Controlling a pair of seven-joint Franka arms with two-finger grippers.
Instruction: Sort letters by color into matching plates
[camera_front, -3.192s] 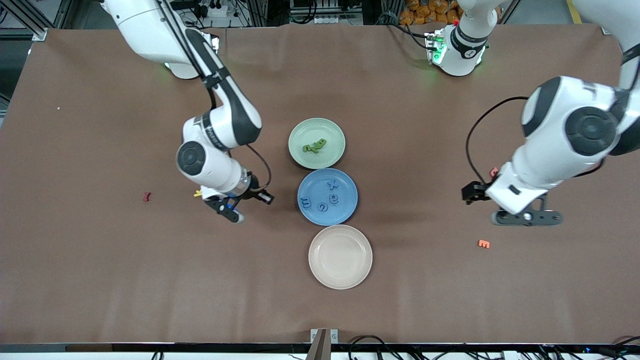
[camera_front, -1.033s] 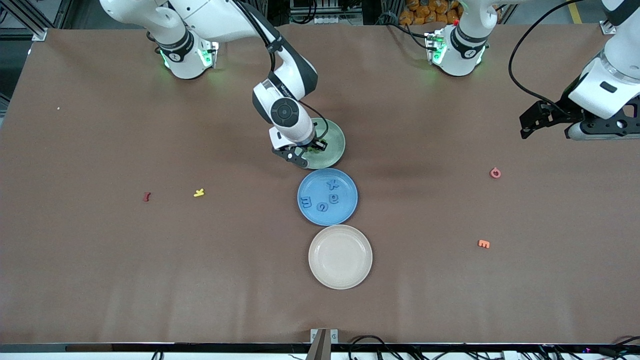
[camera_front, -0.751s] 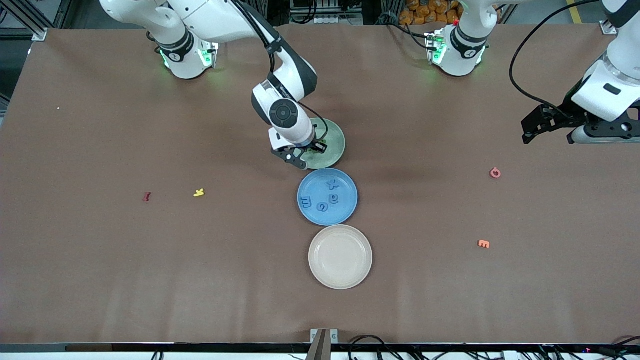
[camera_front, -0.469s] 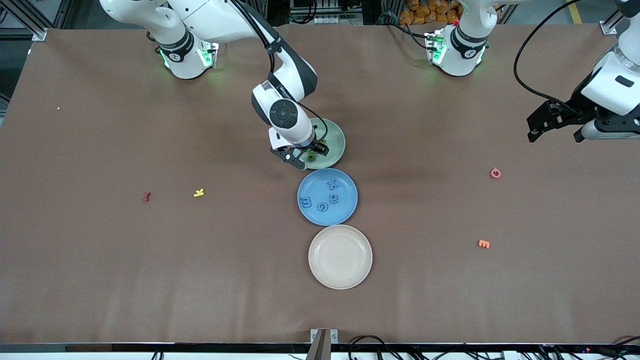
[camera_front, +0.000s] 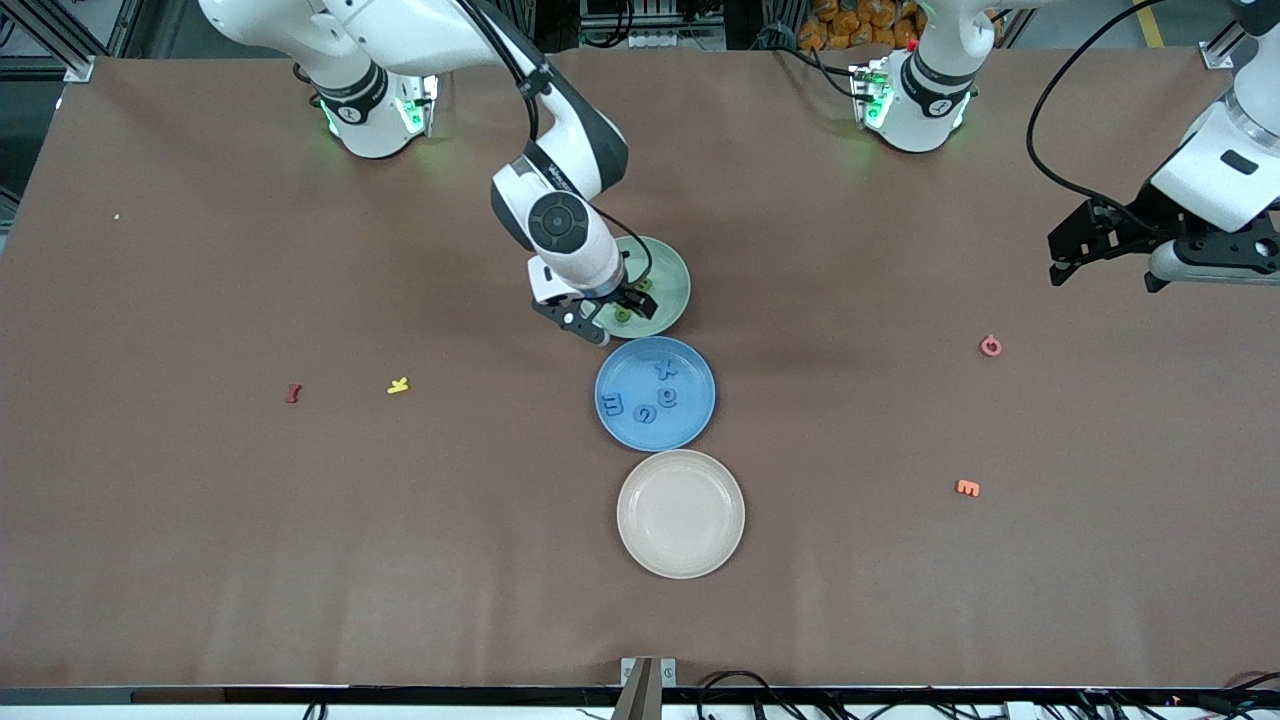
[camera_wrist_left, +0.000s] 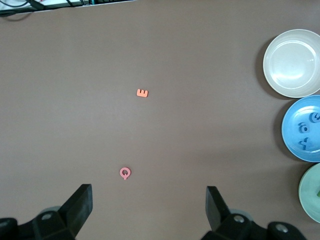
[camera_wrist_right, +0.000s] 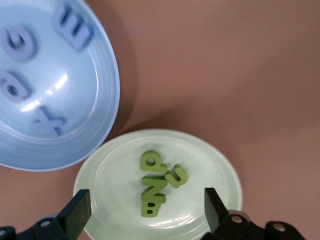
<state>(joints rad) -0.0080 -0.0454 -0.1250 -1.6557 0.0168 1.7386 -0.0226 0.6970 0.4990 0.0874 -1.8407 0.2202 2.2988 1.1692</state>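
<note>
Several green letters (camera_wrist_right: 155, 187) lie bunched together in the pale green plate (camera_wrist_right: 210, 165). My right gripper (camera_wrist_right: 145, 215) hangs open just above them, holding nothing. From the front, the right gripper (camera_front: 605, 312) is over the green plate's (camera_front: 668, 275) edge that faces the right arm's end, and a green letter (camera_front: 622, 314) shows between its fingers. Several blue letters (camera_front: 668, 398) lie in the blue plate (camera_front: 690, 425), which is nearer the front camera. My left gripper (camera_front: 1110, 262) waits open and empty above bare table at the left arm's end.
A beige plate (camera_front: 680, 513) sits nearer the front camera than the blue one. A yellow letter (camera_front: 398, 385) and a red letter (camera_front: 293, 393) lie toward the right arm's end. A pink letter (camera_front: 990, 346) and an orange letter (camera_front: 967, 488) lie toward the left arm's end.
My right gripper opened over the green plate and let a green letter drop among the others, then rose slightly. The left arm rose and moved a little sideways.
</note>
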